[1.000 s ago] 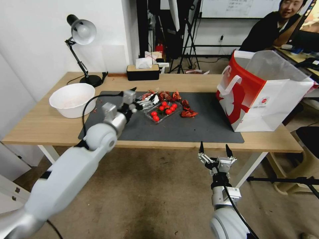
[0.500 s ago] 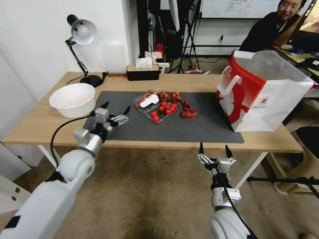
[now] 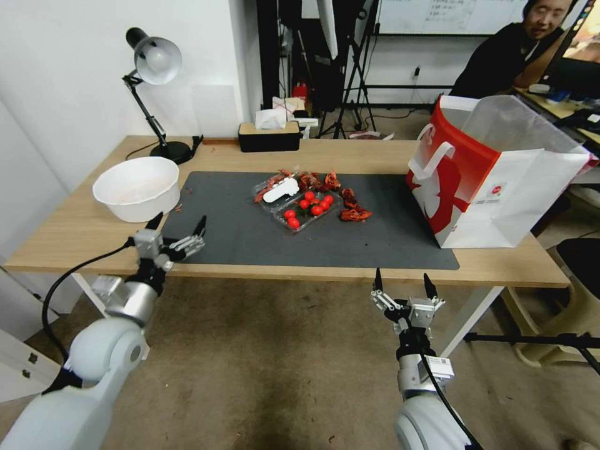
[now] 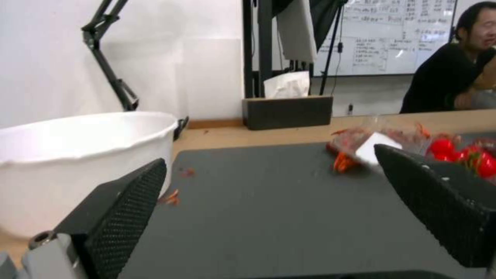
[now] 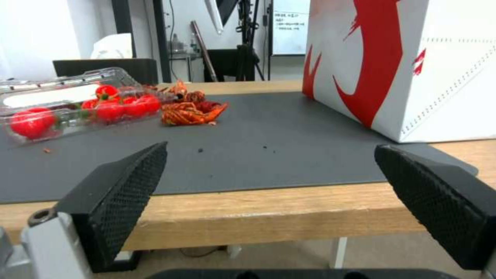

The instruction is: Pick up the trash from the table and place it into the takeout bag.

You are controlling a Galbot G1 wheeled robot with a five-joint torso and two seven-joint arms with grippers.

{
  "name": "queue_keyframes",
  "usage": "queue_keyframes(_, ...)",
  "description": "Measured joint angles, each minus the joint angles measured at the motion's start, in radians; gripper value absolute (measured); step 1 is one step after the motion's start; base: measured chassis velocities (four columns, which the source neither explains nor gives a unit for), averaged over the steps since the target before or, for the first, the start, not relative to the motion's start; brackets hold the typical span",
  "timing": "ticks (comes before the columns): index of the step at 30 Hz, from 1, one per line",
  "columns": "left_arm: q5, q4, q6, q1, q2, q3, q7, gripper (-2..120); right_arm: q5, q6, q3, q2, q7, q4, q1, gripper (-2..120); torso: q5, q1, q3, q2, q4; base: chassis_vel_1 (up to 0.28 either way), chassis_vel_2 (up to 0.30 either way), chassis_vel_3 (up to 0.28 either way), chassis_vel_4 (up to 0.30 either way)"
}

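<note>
While both tools gape empty, the left tool (image 3: 177, 227) hovers near the counter (image 3: 81, 234) edge; trash (image 3: 306, 199) lies beyond.

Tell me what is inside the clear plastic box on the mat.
The clear plastic box holds red cherry tomatoes with green stems. A white label on its open lid hides what lies beneath it. Red shell scraps lie outside it, on the mat.
</note>
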Motion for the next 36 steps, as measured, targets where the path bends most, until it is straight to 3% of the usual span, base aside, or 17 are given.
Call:
queue_keyframes(14, 0.101, 0.002, -0.108, 0.126, -0.060, -0.028, 0.016, 100, 0.000, -0.002, -0.001, -0.004, -0.001, 0.007, -0.004, 100, 0.0001, 0.000, 0.000, 0.000, 0.0000, 0.000, 0.000, 0.000, 0.000)
queue_keyframes(36, 0.120, 0.029, -0.133, 0.156, -0.080, -0.026, 0.018, 100, 0.001, 0.000, -0.010, -0.008, 0.000, -0.002, 0.001, 100, 0.0001, 0.000, 0.000, 0.000, 0.0000, 0.000, 0.000, 0.000, 0.000)
